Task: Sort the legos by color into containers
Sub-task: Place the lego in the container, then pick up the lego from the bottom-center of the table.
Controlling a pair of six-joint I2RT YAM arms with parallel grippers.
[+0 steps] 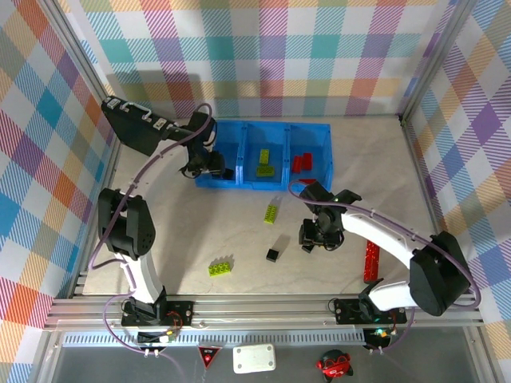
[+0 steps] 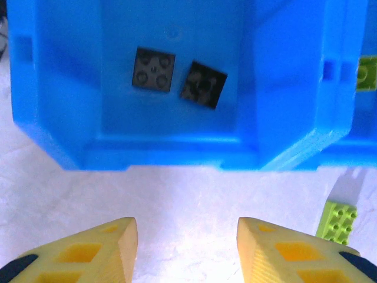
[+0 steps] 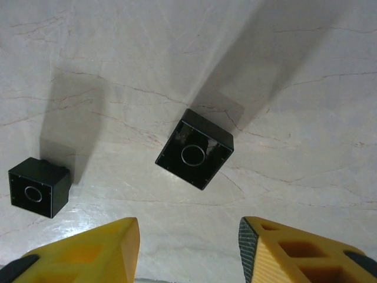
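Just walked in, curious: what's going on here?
Legos are being sorted by color into a blue bin. The left gripper, open and empty, hovers before the compartment holding two black cubes. The right gripper, also open, hangs over two loose black cubes on the table. Two green bricks lie unsorted.

Pastel plaid walls [image 1: 263, 48] enclose the pale, marble-veined table [image 1: 239, 231] on three sides, with an aluminium rail [image 1: 263, 307] along its near edge.

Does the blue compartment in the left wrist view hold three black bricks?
No, the blue compartment holds two black bricks, lying side by side on its floor.
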